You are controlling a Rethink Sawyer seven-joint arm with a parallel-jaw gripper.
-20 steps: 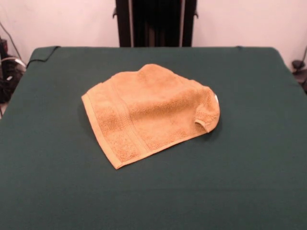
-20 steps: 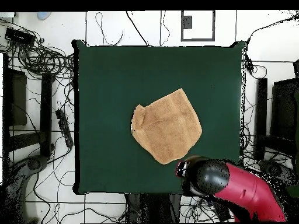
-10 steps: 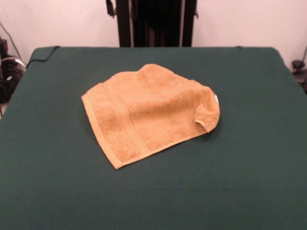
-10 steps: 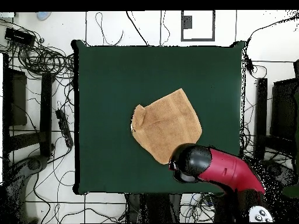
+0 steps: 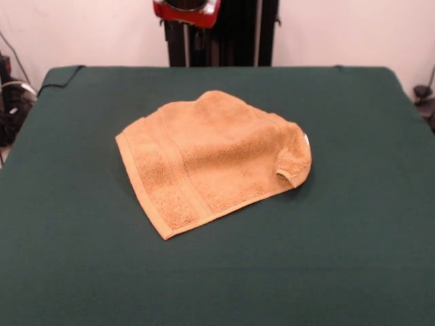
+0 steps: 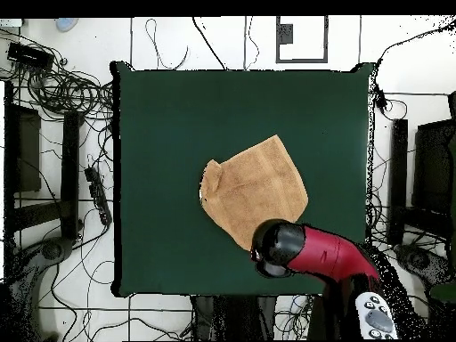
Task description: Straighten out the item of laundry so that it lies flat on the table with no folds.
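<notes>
From the front, the orange-tan terry towel [image 5: 212, 159] lies near the middle of the dark green tabletop [image 5: 353, 244], slightly left of centre. It is not flat: the cloth is doubled over on itself into a rough wedge, with one pointed corner aimed toward the near side. A woven border band and a paler hem run along its left edge. On the right the cloth bunches into a rounded fold, with a small curled loop of hem and a sliver of white care label [image 5: 307, 140] showing just beside it. The upper edge humps up a little. At the top edge, a red and black part of the robot arm [image 5: 186, 10] pokes into view; I cannot tell how the claw stands.

From overhead, the towel [image 6: 255, 189] sits a little toward the robot's side of the tabletop [image 6: 178, 116]. The rounded black end of the red arm [image 6: 307, 251] hangs over the towel's corner nearest the robot, hiding that tip.
</notes>
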